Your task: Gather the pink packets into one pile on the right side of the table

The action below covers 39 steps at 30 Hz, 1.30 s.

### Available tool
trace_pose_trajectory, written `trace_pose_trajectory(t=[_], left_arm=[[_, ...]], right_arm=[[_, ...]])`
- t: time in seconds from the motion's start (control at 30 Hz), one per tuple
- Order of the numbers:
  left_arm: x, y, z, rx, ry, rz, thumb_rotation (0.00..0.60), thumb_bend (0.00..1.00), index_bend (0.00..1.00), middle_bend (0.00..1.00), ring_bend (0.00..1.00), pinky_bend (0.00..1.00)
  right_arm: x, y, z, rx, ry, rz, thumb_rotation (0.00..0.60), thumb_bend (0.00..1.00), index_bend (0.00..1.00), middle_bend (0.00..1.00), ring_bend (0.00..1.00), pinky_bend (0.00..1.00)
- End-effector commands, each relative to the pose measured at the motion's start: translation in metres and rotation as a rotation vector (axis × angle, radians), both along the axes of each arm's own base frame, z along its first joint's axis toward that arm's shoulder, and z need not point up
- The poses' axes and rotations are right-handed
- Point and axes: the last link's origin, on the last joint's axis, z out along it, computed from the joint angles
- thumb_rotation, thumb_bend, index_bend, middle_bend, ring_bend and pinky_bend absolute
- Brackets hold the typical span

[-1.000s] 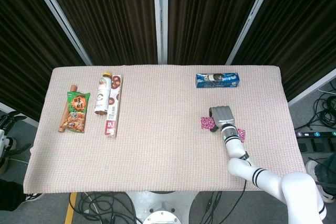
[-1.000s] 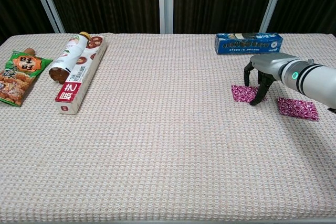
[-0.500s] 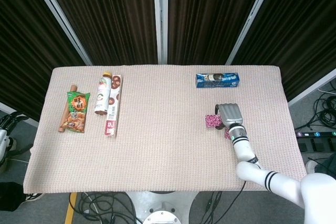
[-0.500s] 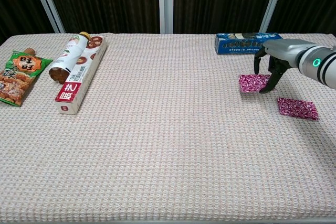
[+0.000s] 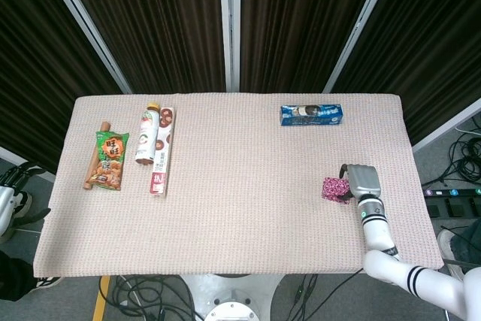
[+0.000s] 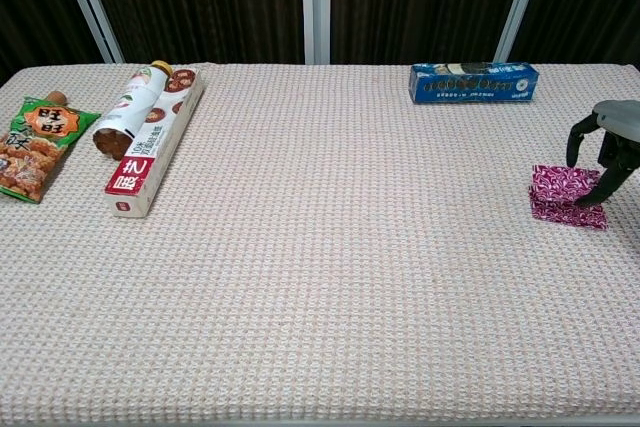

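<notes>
My right hand [image 6: 606,143] is at the table's right edge and grips one pink packet [image 6: 553,185] between its fingertips. This packet overlaps a second pink packet [image 6: 580,215] that lies flat on the cloth beneath it. In the head view, the held pink packet [image 5: 333,188] sticks out to the left of the right hand [image 5: 361,180], which hides the other packet. My left hand [image 5: 9,195] shows only partly at the frame's left edge, off the table, and its fingers are too cut off to read.
A blue biscuit box [image 6: 473,82] lies at the back right. At the far left lie a green snack bag [image 6: 35,146], a bottle [image 6: 130,110] and a long red-and-white box [image 6: 155,144]. The table [image 6: 320,277] carries a woven pink cloth.
My right hand has carried the pink packet rightward and toward the front, from the table's middle right onto the second packet near the right edge.
</notes>
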Motion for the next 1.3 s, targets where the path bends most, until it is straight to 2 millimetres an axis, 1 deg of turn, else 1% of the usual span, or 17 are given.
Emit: trace_pose_trajectory(t=[0.03,0.17,0.27,0.57,0.97,1.3], left_arm=[[0.000,0.000,0.001,0.001,-0.004,0.001,0.600,0.00,0.31,0.29,0.23,0.34],[0.000,0.001,0.002,0.003,-0.004,0.001,0.600,0.00,0.31,0.29,0.23,0.34],[0.000,0.000,0.002,-0.001,-0.004,0.002,0.600,0.00,0.31,0.29,0.23,0.34],[0.002,0.001,0.001,-0.008,-0.014,0.000,0.600,0.00,0.31,0.29,0.23,0.34],[0.001,-0.001,0.003,-0.004,-0.017,0.003,0.600,0.00,0.31,0.29,0.23,0.34],[0.000,-0.001,0.004,0.001,-0.016,0.006,0.600,0.00,0.31,0.29,0.23,0.34]], right_arm=[[-0.003,0.003,-0.002,0.006,-0.001,-0.008,0.569,0.00,0.46,1.00,1.00,0.99],[-0.007,0.005,-0.007,0.017,0.007,-0.013,0.559,0.00,0.46,1.00,1.00,0.99],[-0.006,0.005,-0.010,0.022,0.002,-0.011,0.562,0.00,0.46,1.00,1.00,0.99],[-0.003,0.006,-0.011,0.022,-0.002,-0.010,0.555,0.00,0.46,1.00,1.00,0.99],[-0.005,0.005,-0.013,0.028,0.012,-0.018,0.516,0.00,0.46,1.00,1.00,0.99],[-0.007,0.003,-0.014,0.036,0.034,-0.021,0.472,0.00,0.41,1.00,1.00,0.99]])
